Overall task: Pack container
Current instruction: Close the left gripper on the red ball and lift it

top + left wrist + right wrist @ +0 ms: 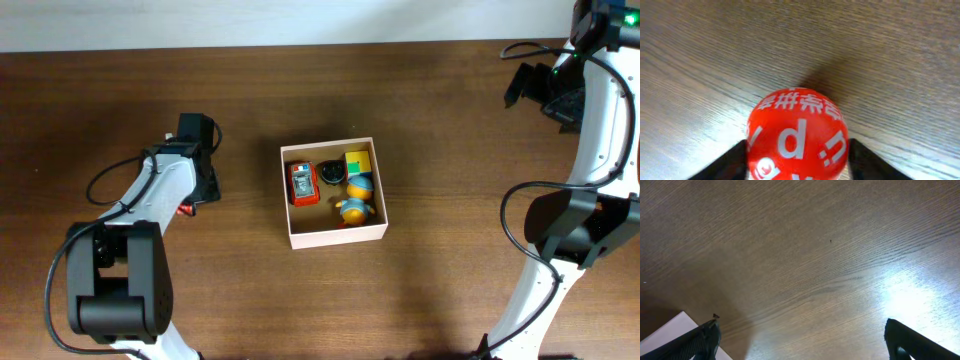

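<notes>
The container [340, 237], a square white-walled box with a tan inside, sits mid-table. It holds a red-orange toy [303, 183], a black round piece [331, 173], a yellow-green block [358, 162] and a blue-yellow duck-like toy [355, 203]. My left gripper [197, 195] is left of the box, low over the table. In the left wrist view its fingers [797, 152] are closing around a red ball with white letters [797, 132]. A sliver of the ball shows in the overhead view [186, 209]. My right gripper [545, 88] is at the far right back, open and empty [800, 340].
Bare brown wood table [450, 150] surrounds the box. A white strip [250, 20] runs beyond the table's far edge. A white corner [670, 330] shows at the lower left of the right wrist view. The arm bases and cables stand at the front left and front right.
</notes>
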